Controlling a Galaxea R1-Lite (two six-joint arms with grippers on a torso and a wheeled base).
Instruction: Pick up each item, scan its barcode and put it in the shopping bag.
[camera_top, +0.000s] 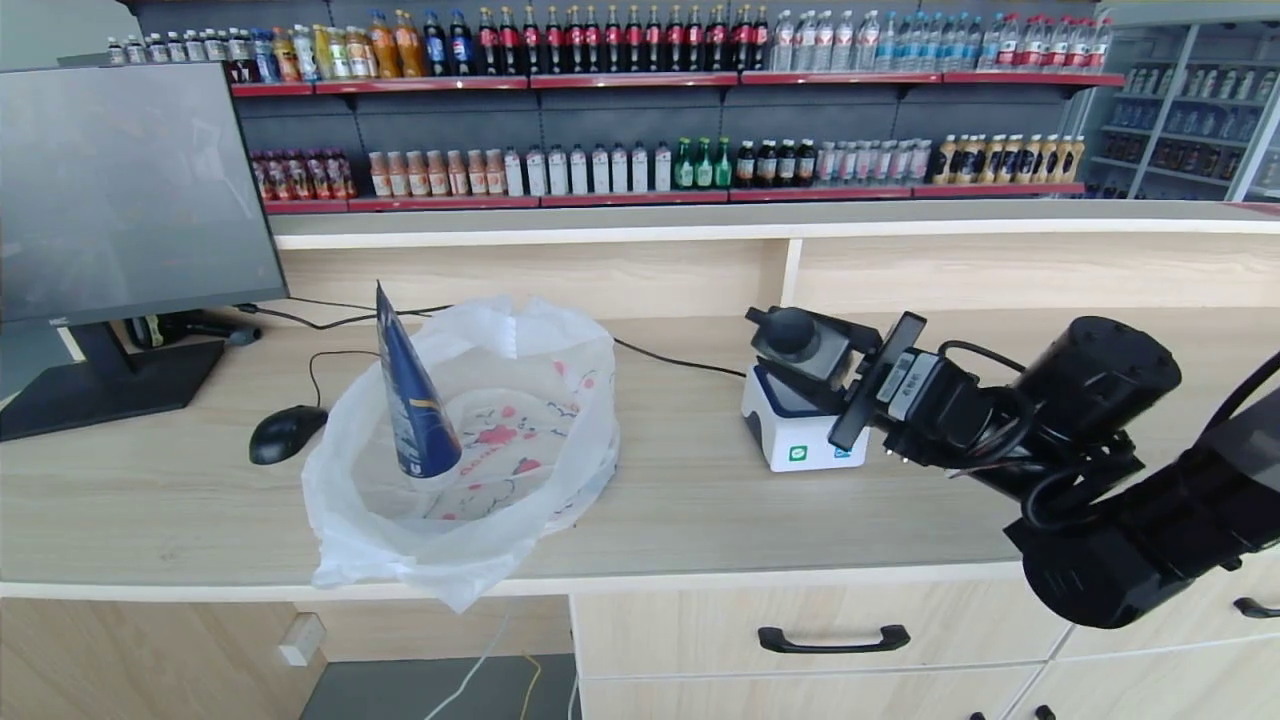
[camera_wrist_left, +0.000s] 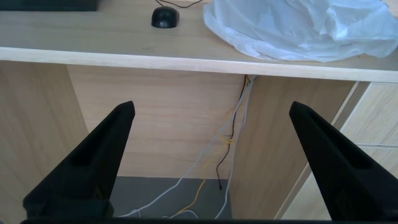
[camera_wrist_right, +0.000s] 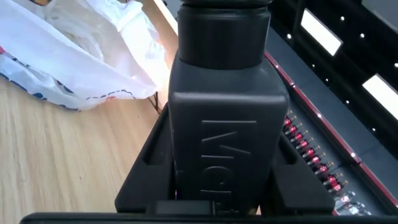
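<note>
Shelves of bottled drinks (camera_top: 640, 60) run along the wall behind a pale wooden counter (camera_top: 700, 500), where the checkout is set up. A dark grey bottle (camera_top: 800, 340) with a round cap hangs just over the white scanner box (camera_top: 795, 435). It is held by the right gripper (camera_top: 835, 375), whose jaws are clamped on the two sides of its body. Whether the bottle touches the scanner's top I cannot tell, and no barcode shows on the faces in view.

The step in hand looks like the scan. To do it well, the wrist should probably roll the bottle slowly until its printed code faces the scanner's reading side, with the bottle close to the box and steady rather than sweeping past. The grip sits on the body below the cap, so it should hold through a roll.

To the robot's left, well apart from the scanner, the shopping bag (camera_top: 470, 440) stands slumped with its mouth open. A blue tube (camera_top: 412, 395) stands upright inside it, leaning toward the bag's left wall. The carry across should stay above the thin black cable (camera_top: 680, 362) between bag and scanner. The release should come low and on the free side of the tube, so the soft rim does not fold under.

Beyond the bag lie a mouse (camera_top: 285, 432) and a monitor (camera_top: 120, 200). The left gripper (camera_wrist_left: 211, 162) hangs below the counter's edge, its jaws wide apart and holding nothing.
</note>
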